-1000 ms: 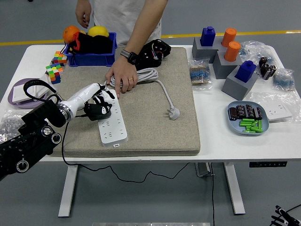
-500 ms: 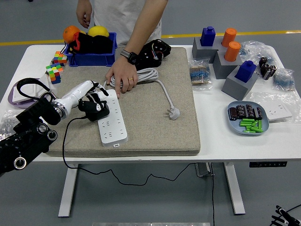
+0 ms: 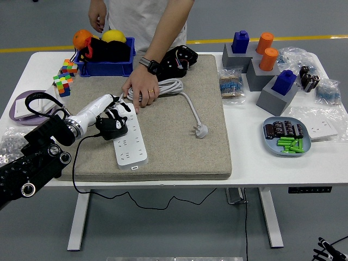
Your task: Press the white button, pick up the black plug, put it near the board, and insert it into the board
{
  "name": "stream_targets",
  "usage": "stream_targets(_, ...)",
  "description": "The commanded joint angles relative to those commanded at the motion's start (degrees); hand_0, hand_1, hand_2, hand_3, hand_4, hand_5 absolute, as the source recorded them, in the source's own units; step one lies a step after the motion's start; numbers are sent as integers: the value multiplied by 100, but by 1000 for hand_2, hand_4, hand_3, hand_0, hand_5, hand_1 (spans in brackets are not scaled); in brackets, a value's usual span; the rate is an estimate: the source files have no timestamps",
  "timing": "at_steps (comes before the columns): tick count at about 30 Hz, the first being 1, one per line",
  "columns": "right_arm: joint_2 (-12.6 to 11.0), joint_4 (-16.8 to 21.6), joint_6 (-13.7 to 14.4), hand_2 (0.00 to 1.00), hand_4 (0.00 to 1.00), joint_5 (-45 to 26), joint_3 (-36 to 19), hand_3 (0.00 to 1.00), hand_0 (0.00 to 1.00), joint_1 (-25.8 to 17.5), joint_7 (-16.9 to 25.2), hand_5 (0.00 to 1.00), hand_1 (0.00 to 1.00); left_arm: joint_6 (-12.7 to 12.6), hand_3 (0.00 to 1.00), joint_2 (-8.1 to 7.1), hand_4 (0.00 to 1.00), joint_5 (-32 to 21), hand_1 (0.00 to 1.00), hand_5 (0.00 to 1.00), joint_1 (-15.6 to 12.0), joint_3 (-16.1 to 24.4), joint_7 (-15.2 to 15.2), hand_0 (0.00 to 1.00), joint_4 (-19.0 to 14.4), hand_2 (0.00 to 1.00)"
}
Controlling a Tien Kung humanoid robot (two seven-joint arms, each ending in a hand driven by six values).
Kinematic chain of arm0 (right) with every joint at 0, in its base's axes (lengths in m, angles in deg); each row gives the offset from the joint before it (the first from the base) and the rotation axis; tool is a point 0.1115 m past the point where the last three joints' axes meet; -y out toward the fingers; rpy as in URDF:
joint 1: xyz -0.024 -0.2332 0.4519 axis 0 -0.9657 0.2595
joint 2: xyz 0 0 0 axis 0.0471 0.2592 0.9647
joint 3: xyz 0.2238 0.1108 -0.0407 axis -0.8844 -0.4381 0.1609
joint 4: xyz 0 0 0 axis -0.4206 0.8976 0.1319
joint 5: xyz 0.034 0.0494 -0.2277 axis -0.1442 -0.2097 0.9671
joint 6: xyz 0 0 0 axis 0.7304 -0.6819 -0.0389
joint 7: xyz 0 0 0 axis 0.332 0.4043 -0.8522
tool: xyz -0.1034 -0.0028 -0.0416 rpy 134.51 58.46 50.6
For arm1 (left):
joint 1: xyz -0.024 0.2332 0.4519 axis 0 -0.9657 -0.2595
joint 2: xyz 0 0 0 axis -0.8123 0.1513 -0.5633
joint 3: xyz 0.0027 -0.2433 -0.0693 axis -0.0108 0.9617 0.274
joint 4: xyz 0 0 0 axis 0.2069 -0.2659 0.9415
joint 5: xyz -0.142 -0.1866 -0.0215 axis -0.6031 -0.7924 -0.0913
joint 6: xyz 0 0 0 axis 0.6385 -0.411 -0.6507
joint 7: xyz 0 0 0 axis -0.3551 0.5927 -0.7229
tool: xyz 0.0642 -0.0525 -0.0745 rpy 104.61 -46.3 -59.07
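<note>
A white power strip (image 3: 129, 138) lies on the grey mat (image 3: 174, 136), running from the person's hand down toward the mat's front edge. My left hand (image 3: 106, 116) is shut on the black plug (image 3: 112, 126), which sits at the strip's upper left edge, its black cable trailing down off the table. A person's hand (image 3: 141, 87) presses on the coiled white cable (image 3: 173, 87) at the strip's far end. The cable's own white plug (image 3: 202, 130) lies loose on the mat. My right hand's fingers show at the bottom right corner of the head view.
A blue bin (image 3: 106, 57) with fruit, puzzle cubes (image 3: 65, 76) and a purple tray (image 3: 19, 109) stand at the left. Grey blocks with blue and orange caps (image 3: 266, 60), bags, and a blue plate (image 3: 287, 136) of batteries fill the right side.
My left hand with the black plug drew back left half a second ago, then returned right toward the strip.
</note>
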Motion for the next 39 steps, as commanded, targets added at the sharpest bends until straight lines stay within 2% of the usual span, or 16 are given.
stream_targets(8,21,0,-4,550,719,-33,41,640,719,14,29,472,601,-46,570,203,614,-49,473,2,-31,-45,90,421,124,450)
stream_targets(24,14,0,-2,550,718,-75,149,640,719,2,37,472,601,-113,569,190,606,-26,471,2,-82,54,177,412,91,444)
stream_targets(29,3,0,-2,550,718,-59,132,640,719,0,15,472,601,-123,569,97,606,54,471,2,-58,250,166,412,-162,444)
stream_targets(32,-8,0,1,550,718,-51,121,640,719,-4,8,471,601,-130,568,33,606,62,470,2,-105,462,164,406,-480,444)
stream_targets(36,-12,0,-1,550,718,-47,132,640,719,-12,3,472,601,-167,568,-16,605,93,470,2,-211,871,187,406,-944,443)
stream_targets(39,-10,0,-3,550,718,-52,140,640,719,-15,14,472,601,-220,568,-22,605,215,470,2,-310,1272,213,406,-1055,443)
